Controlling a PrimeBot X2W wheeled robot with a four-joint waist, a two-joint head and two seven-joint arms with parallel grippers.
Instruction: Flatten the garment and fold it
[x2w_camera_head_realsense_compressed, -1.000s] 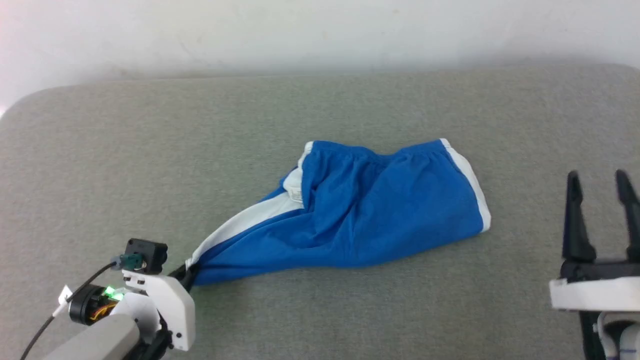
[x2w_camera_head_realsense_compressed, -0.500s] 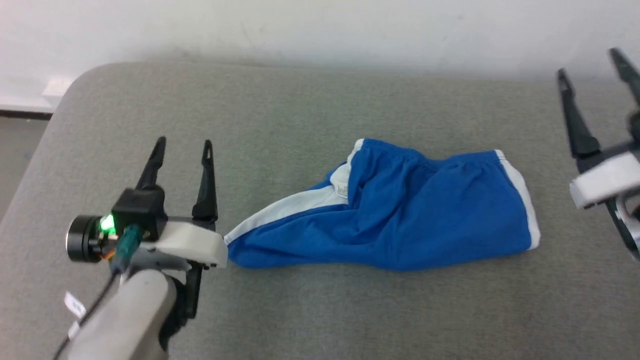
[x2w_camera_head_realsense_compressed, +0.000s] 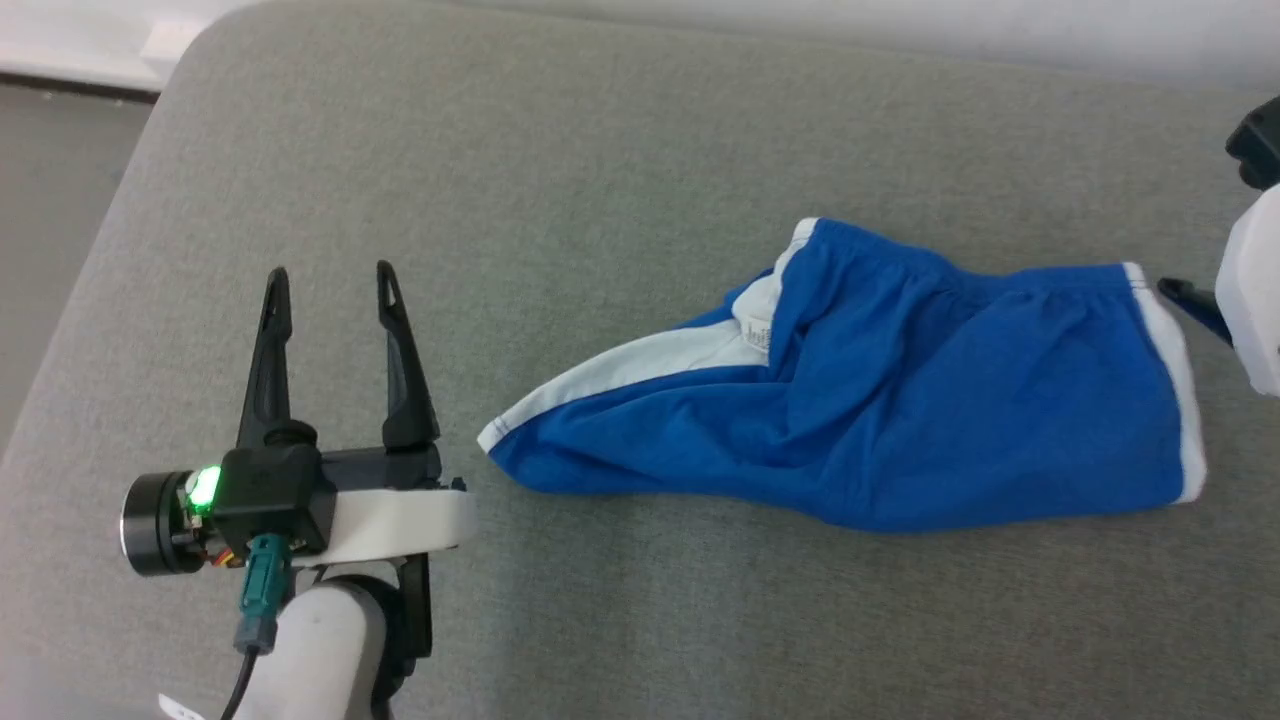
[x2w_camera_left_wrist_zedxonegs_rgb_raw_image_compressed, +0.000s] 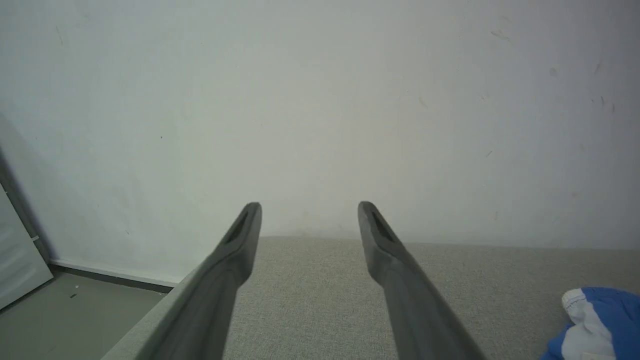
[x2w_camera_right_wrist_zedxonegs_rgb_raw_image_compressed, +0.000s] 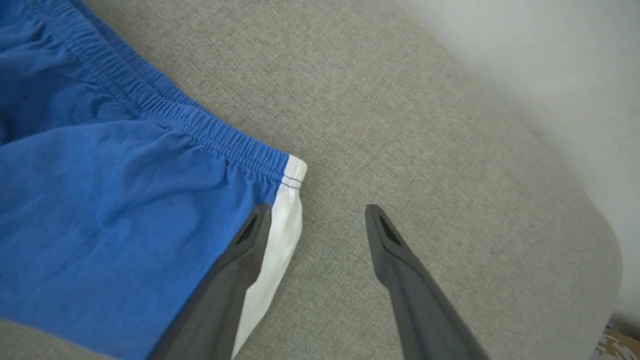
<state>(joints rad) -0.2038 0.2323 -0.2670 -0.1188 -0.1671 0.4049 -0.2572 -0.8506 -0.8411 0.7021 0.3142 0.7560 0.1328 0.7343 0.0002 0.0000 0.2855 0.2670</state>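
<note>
The garment (x2w_camera_head_realsense_compressed: 900, 400) lies on a grey upholstered surface (x2w_camera_head_realsense_compressed: 600, 180), right of the middle in the head view. It is bunched and creased rather than flat. Its gathered waistband runs along the far side, and one end narrows to a point (x2w_camera_head_realsense_compressed: 495, 440) edged by a white stripe (x2w_camera_head_realsense_compressed: 640, 370). A small white label (x2w_camera_head_realsense_compressed: 752, 330) shows where the fabric folds over. A pale wall (x2w_camera_left_wrist_zedxonegs_rgb_raw_image_compressed: 320, 100) rises behind the surface. Past the rounded left edge are a grey floor (x2w_camera_head_realsense_compressed: 50, 220) and a white skirting strip (x2w_camera_head_realsense_compressed: 90, 55). In the right wrist view a small patterned scrap (x2w_camera_right_wrist_zedxonegs_rgb_raw_image_compressed: 612, 342) sits in the lower corner, too little of it showing to name.

The left gripper (x2w_camera_head_realsense_compressed: 331, 270) stands over bare upholstery, near the garment's pointed end but apart from it. Its fingers are spread wide with nothing between them, and they point towards the wall. In its own wrist view the garment is a blue and white lump (x2w_camera_left_wrist_zedxonegs_rgb_raw_image_compressed: 595, 320) at the lower right.

The right gripper (x2w_camera_right_wrist_zedxonegs_rgb_raw_image_compressed: 317, 207) is at the garment's other end, by the waistband corner (x2w_camera_right_wrist_zedxonegs_rgb_raw_image_compressed: 295, 172). Its jaws are spread wide and grip nothing. One finger (x2w_camera_right_wrist_zedxonegs_rgb_raw_image_compressed: 235, 270) crosses the other white side stripe (x2w_camera_right_wrist_zedxonegs_rgb_raw_image_compressed: 282, 235) and hides part of it, held well above the cloth. The other finger (x2w_camera_right_wrist_zedxonegs_rgb_raw_image_compressed: 400, 270) is over bare upholstery.
</note>
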